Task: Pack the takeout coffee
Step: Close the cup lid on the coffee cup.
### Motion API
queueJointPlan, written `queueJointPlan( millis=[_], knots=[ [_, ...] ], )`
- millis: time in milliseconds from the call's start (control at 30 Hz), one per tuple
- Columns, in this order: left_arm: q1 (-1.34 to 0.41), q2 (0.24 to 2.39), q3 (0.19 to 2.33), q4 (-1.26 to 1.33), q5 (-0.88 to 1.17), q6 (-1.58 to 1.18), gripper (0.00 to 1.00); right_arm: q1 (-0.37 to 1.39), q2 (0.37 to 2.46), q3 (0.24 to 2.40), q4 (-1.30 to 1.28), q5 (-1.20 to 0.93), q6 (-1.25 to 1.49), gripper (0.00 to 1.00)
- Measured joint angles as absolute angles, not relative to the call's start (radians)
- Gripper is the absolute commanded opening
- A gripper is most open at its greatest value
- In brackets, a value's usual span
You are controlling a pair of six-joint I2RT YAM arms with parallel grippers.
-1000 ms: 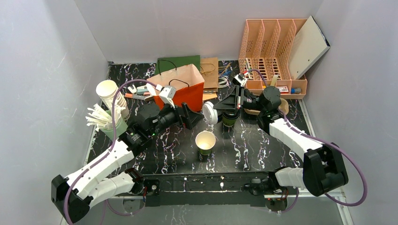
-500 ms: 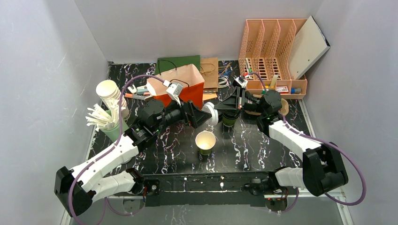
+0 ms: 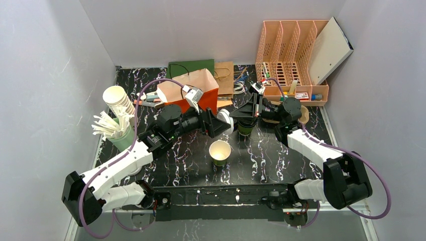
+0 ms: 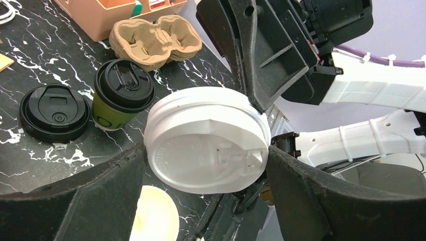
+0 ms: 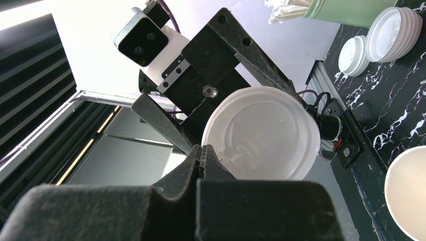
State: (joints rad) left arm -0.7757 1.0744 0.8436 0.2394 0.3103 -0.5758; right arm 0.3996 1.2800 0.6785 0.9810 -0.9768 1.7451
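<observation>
The takeout coffee [image 4: 123, 100], a dark green cup with a black lid, stands on the table; from above it [image 3: 245, 126] is partly hidden under my right gripper. My right gripper [image 5: 203, 149] [image 3: 237, 114] is shut on the rim of a white plastic lid [image 5: 261, 133] and holds it in the air. My left gripper [image 4: 206, 150] [image 3: 221, 123] faces it, its two fingers pressed against opposite edges of the same white lid [image 4: 208, 140]. A lidless green cup [image 3: 220, 152] stands below and nearer the arms' bases.
A loose black lid [image 4: 54, 111] lies beside the coffee, and a pulp cup carrier [image 4: 155, 40] behind it. A red paper bag [image 3: 193, 93] stands open at the back. White cups [image 3: 120, 100] and stirrers [image 3: 108, 125] stand left, an orange file rack [image 3: 291, 55] at the back right.
My left arm has reached right until its jaws came round the white lid, and they have narrowed onto it. The right gripper has barely moved.
</observation>
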Motion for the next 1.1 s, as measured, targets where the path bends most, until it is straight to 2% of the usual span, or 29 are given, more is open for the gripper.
queueJointPlan(
  millis=[200, 233, 333, 467, 533, 733, 900, 1100],
  knots=[
    [-0.777, 1.086, 0.849, 0.239, 0.324, -0.577, 0.73, 0.399, 1.286, 0.673, 0.993, -0.974, 1.748, 0.01],
    [-0.778, 1.088, 0.850, 0.239, 0.323, -0.576, 0.72, 0.399, 1.286, 0.673, 0.995, -0.975, 1.748, 0.04],
    [-0.778, 1.089, 0.851, 0.236, 0.323, -0.575, 0.71, 0.399, 1.286, 0.671, 0.998, -0.974, 1.750, 0.23],
    [-0.779, 1.089, 0.852, 0.215, 0.319, -0.562, 0.71, 0.399, 1.286, 0.661, 0.998, -0.970, 1.747, 0.25],
    [-0.781, 1.089, 0.852, 0.203, 0.315, -0.557, 0.71, 0.400, 1.286, 0.651, 0.995, -0.968, 1.746, 0.36],
    [-0.781, 1.089, 0.878, 0.134, 0.300, -0.530, 0.71, 0.399, 1.284, 0.643, 0.951, -0.968, 1.696, 0.55],
    [-0.781, 1.094, 0.957, -0.002, 0.280, -0.480, 0.71, 0.370, 1.243, 0.643, 0.769, -0.963, 1.555, 0.62],
    [-0.782, 1.164, 1.075, -0.184, 0.266, -0.421, 0.70, 0.300, 1.137, 0.717, 0.316, -0.863, 1.211, 0.66]
  ],
)
